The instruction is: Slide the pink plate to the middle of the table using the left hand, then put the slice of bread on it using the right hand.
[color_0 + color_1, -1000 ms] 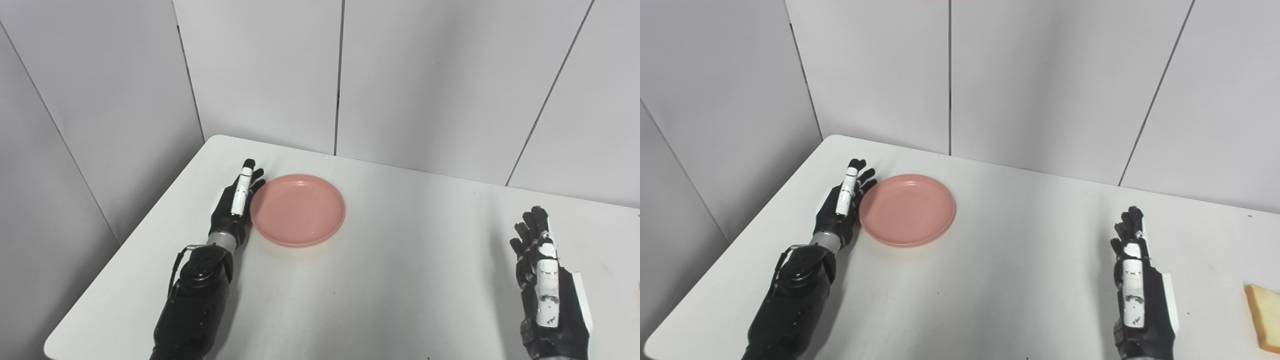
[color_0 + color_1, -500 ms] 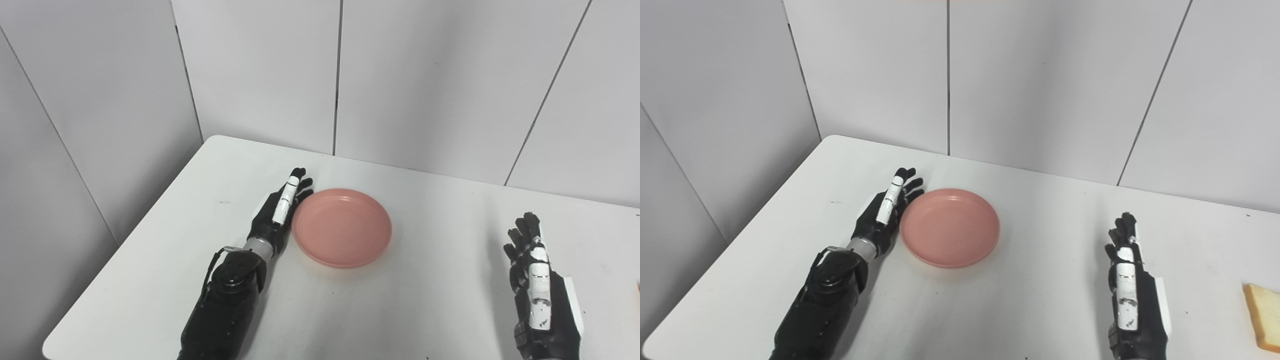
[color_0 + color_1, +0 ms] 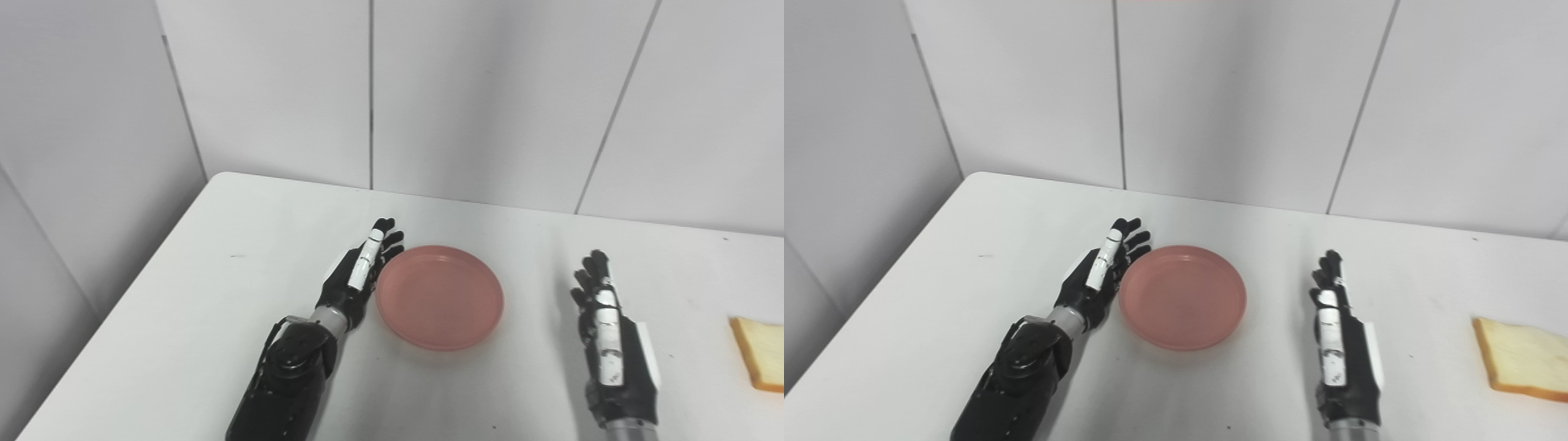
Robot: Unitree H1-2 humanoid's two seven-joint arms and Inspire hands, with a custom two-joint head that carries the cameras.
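Note:
The pink plate (image 3: 440, 296) lies flat and empty near the middle of the white table (image 3: 202, 294). My left hand (image 3: 360, 275) stands on edge with fingers straight, pressed against the plate's left rim; it holds nothing. My right hand (image 3: 606, 324) is open, fingers straight, resting to the right of the plate and apart from it. The slice of bread (image 3: 1519, 359) lies flat at the right side of the table, well right of my right hand; it also shows in the left eye view (image 3: 759, 352).
Grey wall panels (image 3: 367, 92) stand right behind the table's far edge. The table's left edge (image 3: 122, 294) runs diagonally toward the front.
My left hand has pushed the pink plate rightward toward the table's middle. The camera has turned right, bringing the bread further into view. The right hand has stayed open.

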